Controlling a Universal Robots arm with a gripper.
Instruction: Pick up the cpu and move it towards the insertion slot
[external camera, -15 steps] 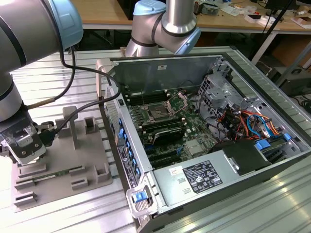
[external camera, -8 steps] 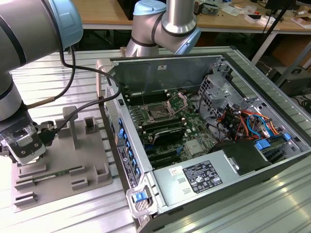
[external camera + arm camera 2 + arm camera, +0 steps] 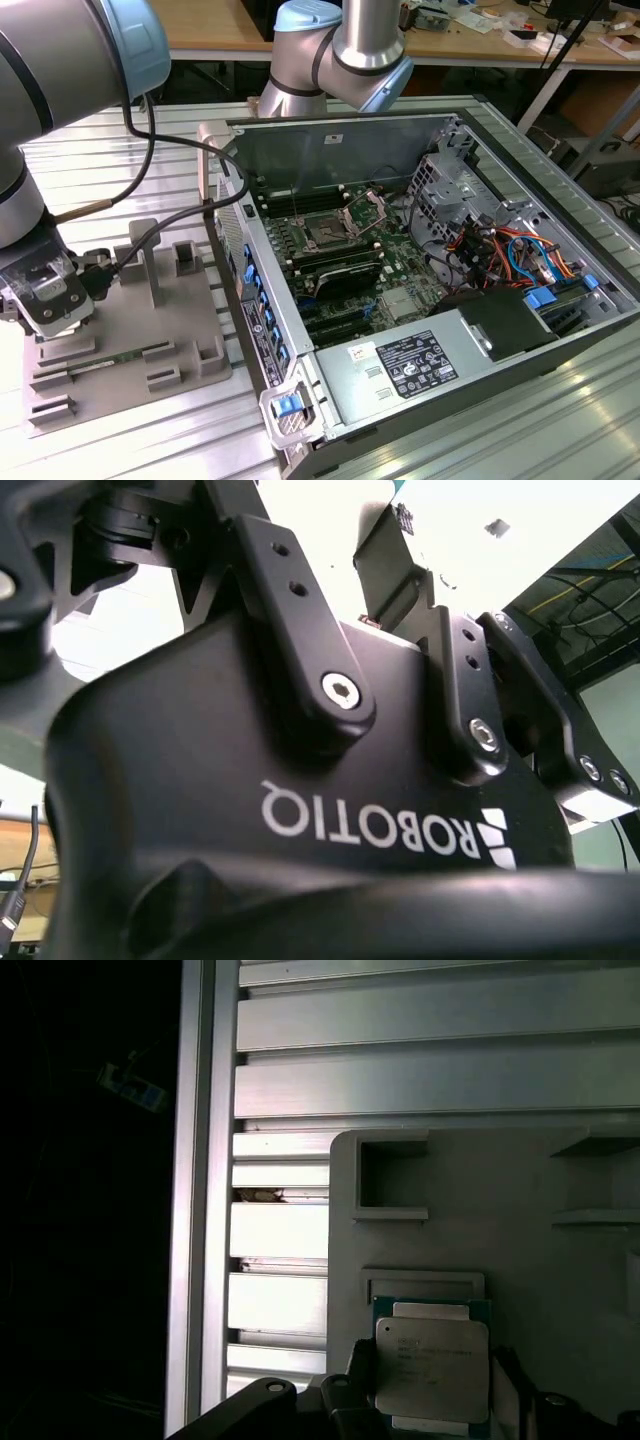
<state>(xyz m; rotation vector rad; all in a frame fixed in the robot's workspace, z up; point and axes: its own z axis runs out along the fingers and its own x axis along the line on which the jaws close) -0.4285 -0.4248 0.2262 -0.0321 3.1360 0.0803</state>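
Arm (image 3: 60, 70) reaches down over grey fixture plate (image 3: 185, 325), fingers (image 3: 358, 1385) clamped on cpu (image 3: 432, 1368).

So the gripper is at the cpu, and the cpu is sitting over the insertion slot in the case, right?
Not over the insertion slot. The first wrist view shows the cpu over the grey fixture plate, gripper at it; that plate lies outside the case, to the exterior view's left.

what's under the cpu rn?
Under the cpu is the grey fixture plate, itself on the slatted aluminium table. The plate's patch directly beneath the chip is covered, so contact or any recess there cannot be seen.
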